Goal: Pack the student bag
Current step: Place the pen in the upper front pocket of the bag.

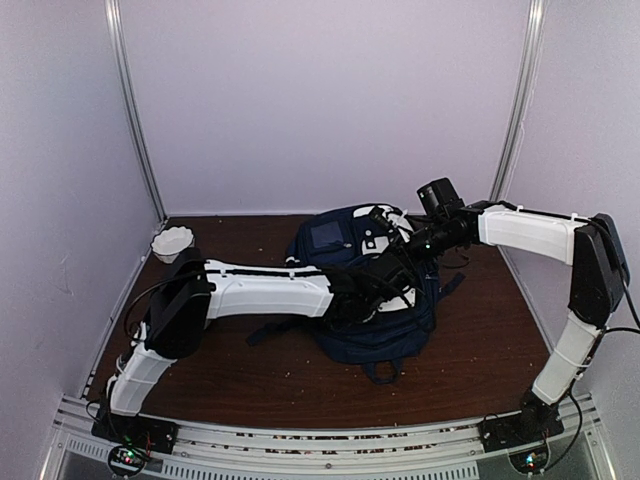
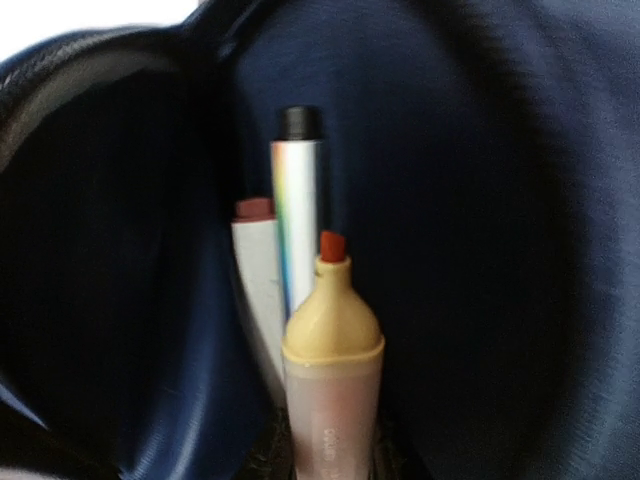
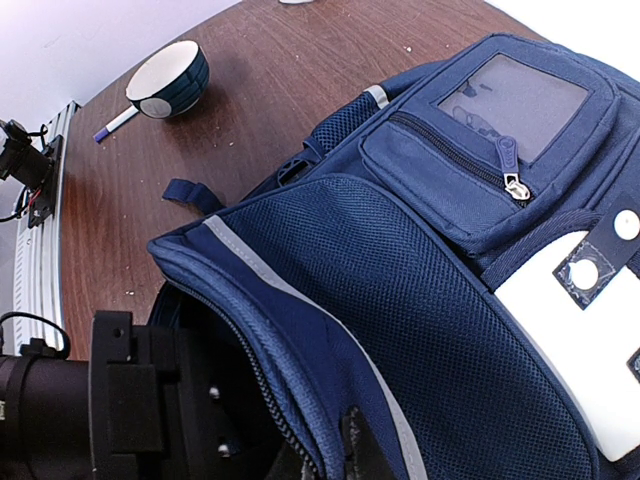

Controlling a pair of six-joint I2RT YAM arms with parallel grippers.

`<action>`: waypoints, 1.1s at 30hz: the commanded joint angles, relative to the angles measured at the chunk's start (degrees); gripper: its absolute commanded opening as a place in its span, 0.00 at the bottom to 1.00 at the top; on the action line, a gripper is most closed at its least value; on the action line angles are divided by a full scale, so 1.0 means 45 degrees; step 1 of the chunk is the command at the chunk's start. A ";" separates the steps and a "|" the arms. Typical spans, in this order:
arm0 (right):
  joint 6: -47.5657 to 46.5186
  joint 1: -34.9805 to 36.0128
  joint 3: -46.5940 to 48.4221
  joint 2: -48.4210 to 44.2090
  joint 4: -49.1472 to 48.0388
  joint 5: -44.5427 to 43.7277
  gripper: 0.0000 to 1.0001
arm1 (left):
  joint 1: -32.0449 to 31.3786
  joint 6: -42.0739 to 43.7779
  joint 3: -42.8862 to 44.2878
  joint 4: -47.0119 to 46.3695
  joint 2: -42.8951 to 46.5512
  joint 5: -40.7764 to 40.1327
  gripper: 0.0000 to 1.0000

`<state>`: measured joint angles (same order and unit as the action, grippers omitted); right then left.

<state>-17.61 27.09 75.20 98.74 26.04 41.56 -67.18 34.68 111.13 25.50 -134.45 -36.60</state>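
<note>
The student bag [image 1: 392, 338], a navy backpack with white stripes, lies in the middle of the table with its main compartment held open. My left gripper [image 1: 368, 290] reaches into that opening. In the left wrist view it [image 2: 330, 462] is shut on a highlighter [image 2: 332, 350] with a yellow collar and red tip; a silver pen [image 2: 297, 210] with a black cap and a white marker [image 2: 258, 270] lie loose in the bag. Dark blue bag lining [image 2: 480, 200] surrounds them. My right gripper [image 3: 340, 452] is shut on the zipper edge of the bag [image 3: 420, 330], lifting it.
A bowl [image 1: 172, 243] stands at the back left of the table; the right wrist view shows a second bowl, nearer the front left, blue outside with a purple-capped marker [image 3: 118, 123] lying beside it. The left arm's black wrist [image 3: 130, 400] fills the bag mouth.
</note>
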 commanded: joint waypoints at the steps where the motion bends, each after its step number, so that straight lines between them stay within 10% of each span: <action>1: 0.0182 -0.0052 0.0301 -0.0145 -0.0162 0.0215 0.07 | 0.0347 0.0359 0.0564 -0.0930 -0.0519 -0.0873 0.20; 13: 0.0185 -0.0062 0.0281 -0.0084 -0.0160 0.0256 0.07 | 0.0397 -0.0135 0.0205 -0.1415 0.0213 -0.0758 0.53; 33: 0.0162 -0.0061 0.0301 -0.0075 -0.0143 0.0293 0.07 | -0.0429 -0.0846 -0.2932 -0.1862 0.3535 -0.0379 0.56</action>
<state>-17.58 26.85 75.50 98.74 25.80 42.09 -67.75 33.71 101.32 19.94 -124.33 -38.54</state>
